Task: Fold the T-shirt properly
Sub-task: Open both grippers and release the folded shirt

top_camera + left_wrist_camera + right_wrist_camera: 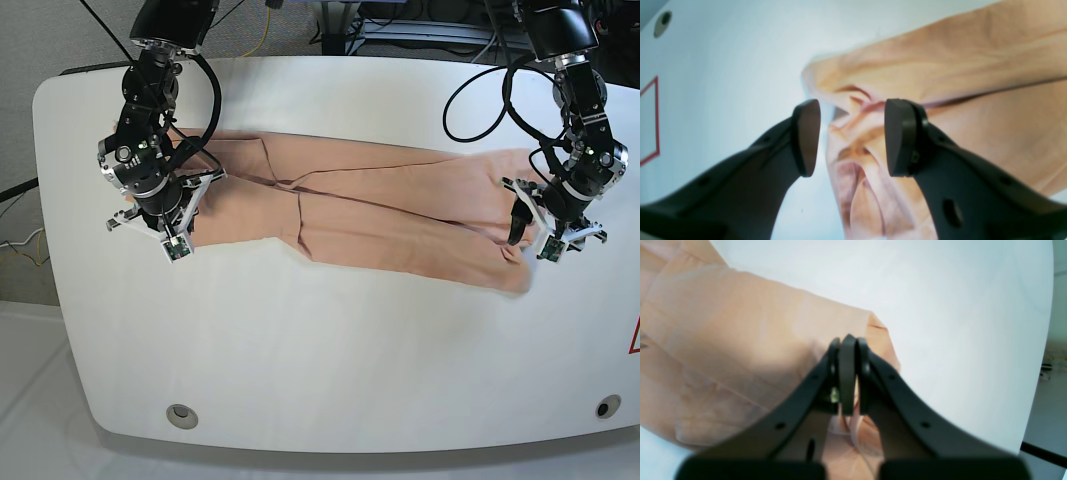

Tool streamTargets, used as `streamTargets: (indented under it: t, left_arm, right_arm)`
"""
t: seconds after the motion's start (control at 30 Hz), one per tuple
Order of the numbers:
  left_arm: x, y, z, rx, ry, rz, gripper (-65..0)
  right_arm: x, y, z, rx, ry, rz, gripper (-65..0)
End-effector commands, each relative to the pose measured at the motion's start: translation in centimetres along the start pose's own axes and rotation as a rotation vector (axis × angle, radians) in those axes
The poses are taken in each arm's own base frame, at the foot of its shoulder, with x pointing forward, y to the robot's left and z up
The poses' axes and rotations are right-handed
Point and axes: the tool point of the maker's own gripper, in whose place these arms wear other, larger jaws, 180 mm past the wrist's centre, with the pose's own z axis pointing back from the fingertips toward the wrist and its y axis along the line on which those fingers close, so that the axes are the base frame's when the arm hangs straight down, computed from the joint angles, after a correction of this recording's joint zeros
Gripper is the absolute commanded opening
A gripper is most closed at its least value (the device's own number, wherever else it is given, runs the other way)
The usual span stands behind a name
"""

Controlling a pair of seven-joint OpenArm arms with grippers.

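Dark fingers [806, 136] of the left gripper [850, 136] are seen closest in the left wrist view, spread well apart, with nothing clamped between them; a bunched, wrinkled end of the T-shirt [940, 76] is framed in the gap just beyond the pads. In the right wrist view, the right gripper [848, 373] is pressed fully together, and nothing is pinched between its pads above a corner of the shirt. Farther off, in the base view, the garment is laid as a long folded band across the white table [330, 370], stretched between the two arms, each end at one gripper. A red line marking [656, 116] is seen on the tabletop beside the left gripper.
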Motion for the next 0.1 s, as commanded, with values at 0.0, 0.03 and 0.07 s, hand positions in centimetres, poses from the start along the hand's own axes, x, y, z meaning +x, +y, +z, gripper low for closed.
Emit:
streamTargets:
  t: [0.0, 0.03, 0.07]
  left_arm:
    - [1.60, 0.94, 0.37, 0.026, -0.058, 0.003, -37.0]
    - [1.57, 0.94, 0.35, 0.027, -0.058, 0.006, -37.0]
    - [1.58, 0.84, 0.32, 0.025, -0.059, 0.009, -37.0]
  right_arm:
    - [1.52, -0.76, 0.45, -0.021, -0.051, 0.003, -65.0]
    - [1.47, -0.79, 0.43, -0.021, -0.050, 0.003, -65.0]
    - [1.42, -0.83, 0.41, -0.022, -0.048, 0.004, -65.0]
